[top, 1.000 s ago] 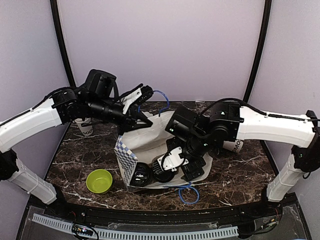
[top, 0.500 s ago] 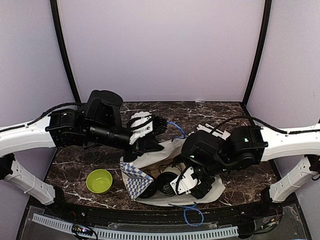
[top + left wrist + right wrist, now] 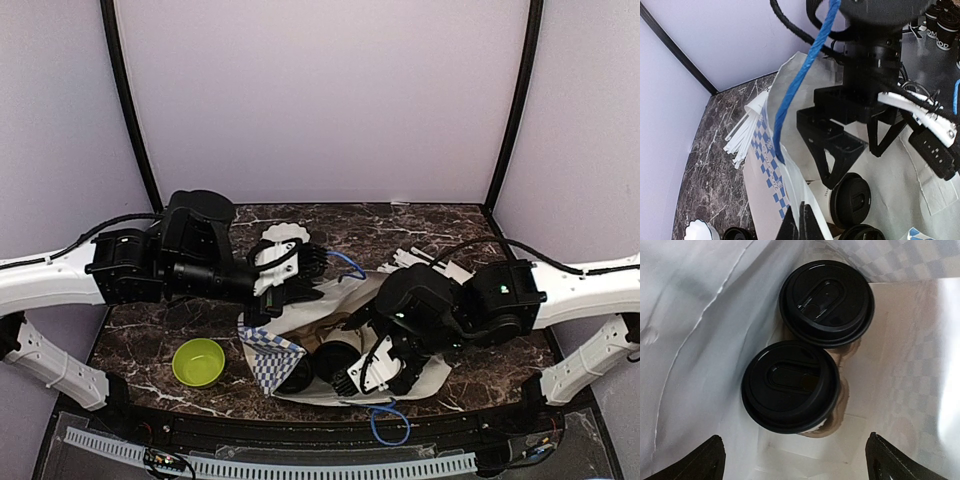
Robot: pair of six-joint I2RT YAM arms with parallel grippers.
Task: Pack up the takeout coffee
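Dark marble table (image 3: 480, 372) carries a white bag (image 3: 695, 315) lying open, with two lidded coffee cups (image 3: 790, 386) touching inside it. Above them hangs the right gripper (image 3: 795, 437), jaws spread wide, empty. At the bag's rim the left gripper (image 3: 802, 225) is clamped closed. A green bowl (image 3: 198, 361) stands near.

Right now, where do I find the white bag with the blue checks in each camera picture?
Top external: the bag lies at lower centre, between the two arms.
Left wrist: the bag fills the lower middle, with its checked strip on the left.
Right wrist: the bag fills the whole picture, seen from inside.
Shared landmark: the two black cup lids inside it.
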